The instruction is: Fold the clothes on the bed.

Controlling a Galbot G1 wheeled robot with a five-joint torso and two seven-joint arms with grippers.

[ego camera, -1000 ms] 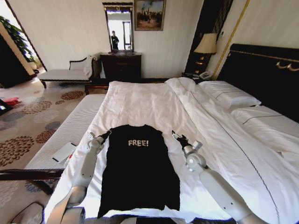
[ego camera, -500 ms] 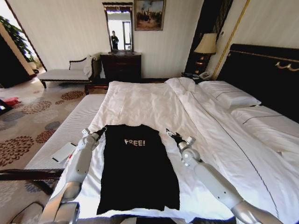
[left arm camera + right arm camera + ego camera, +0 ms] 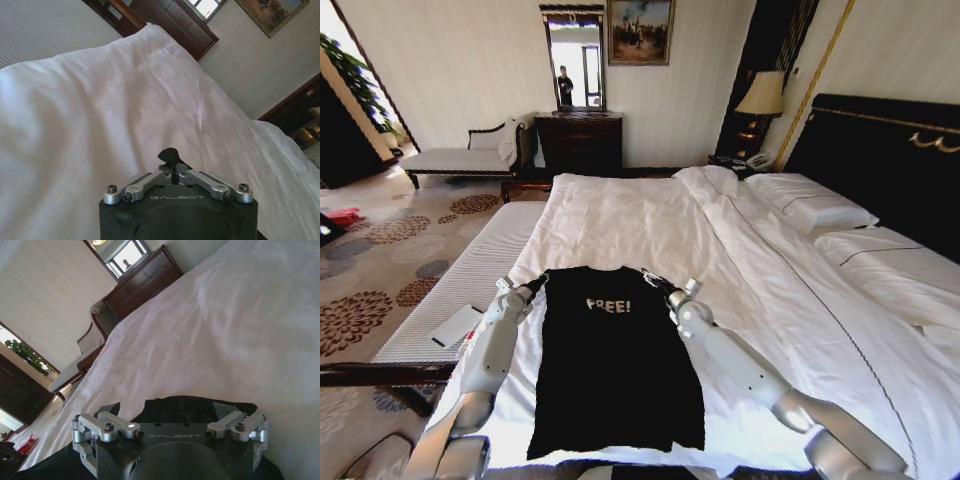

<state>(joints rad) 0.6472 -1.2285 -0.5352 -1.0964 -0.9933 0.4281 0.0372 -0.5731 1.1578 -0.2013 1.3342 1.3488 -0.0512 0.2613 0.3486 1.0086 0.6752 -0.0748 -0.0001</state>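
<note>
black T-shirt flat on bed, long axis 12–6 | left end effector pinched on 10 o'clock shoulder | right end effector spread apart over 2 o'clock shoulder

Two slim arms in pale silver-grey casing, built of rounded tubular segments with bulging joints at the elbows and wrists. Each ends in a small dark gripper: the left gripper and the right gripper. Close up, each wrist carries a matte black housing stamped "GALBOT" in pale letters, with brushed-metal linkage bars on either side held by dark hex-socket screws. The fingers are black.
</note>
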